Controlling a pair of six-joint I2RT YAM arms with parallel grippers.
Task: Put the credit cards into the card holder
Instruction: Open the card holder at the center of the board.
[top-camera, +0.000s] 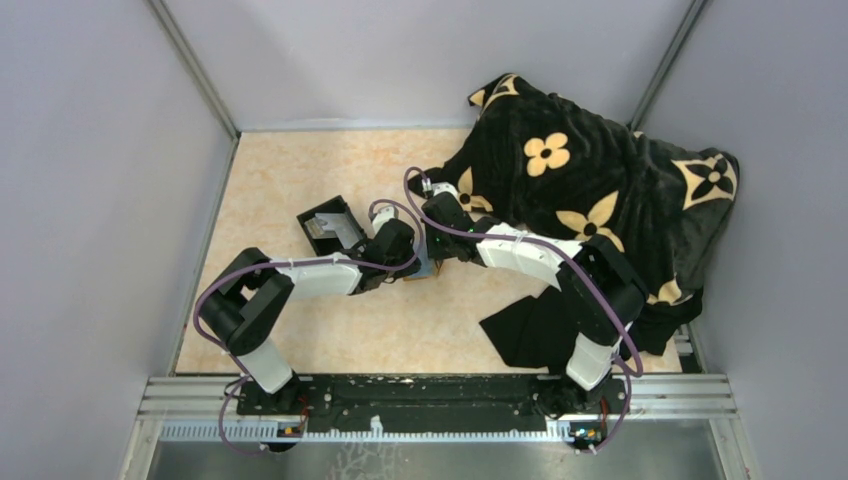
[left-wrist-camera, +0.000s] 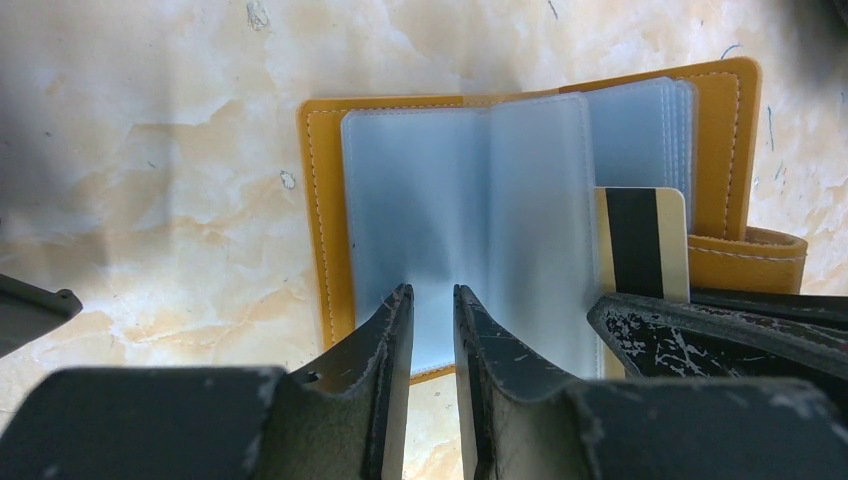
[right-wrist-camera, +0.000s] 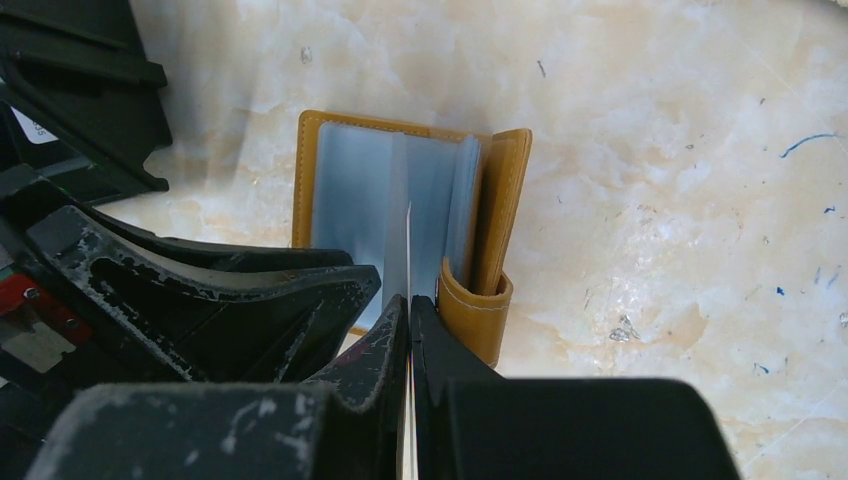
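The credit card (left-wrist-camera: 640, 245), golden-tan with a black stripe, is sitting pinched between the pressed-together fingers of my right gripper (right-wrist-camera: 410, 305). Its leading short edge is sitting at the right-hand stack of clear sleeves (left-wrist-camera: 640, 130) in the card holder (left-wrist-camera: 325, 200). The holder is lying open like a book on the marbled table (left-wrist-camera: 150, 150), between the two arms.

I am reading this as the insertion step: the card is looking lined up, but to my eye it is not yet inside any pocket. My left gripper (left-wrist-camera: 432, 300) is resting over the near edge of the middle sleeves with its fingers a narrow gap apart. I cannot tell whether it is pinching a sleeve or only pressing the pages flat.

The card's long axis is running across the right gripper's fingers, pointing toward the holder's far edge, as the stripe shows. In the right wrist view it is showing edge-on, a thin line above the sleeves, so I am judging it as tilting well off the flat pages.

For the next move I am looking to find a pocket mouth, lay the card closer to the sleeve's plane, and slide it in lengthwise. The left side should be steadying the holder against skating.
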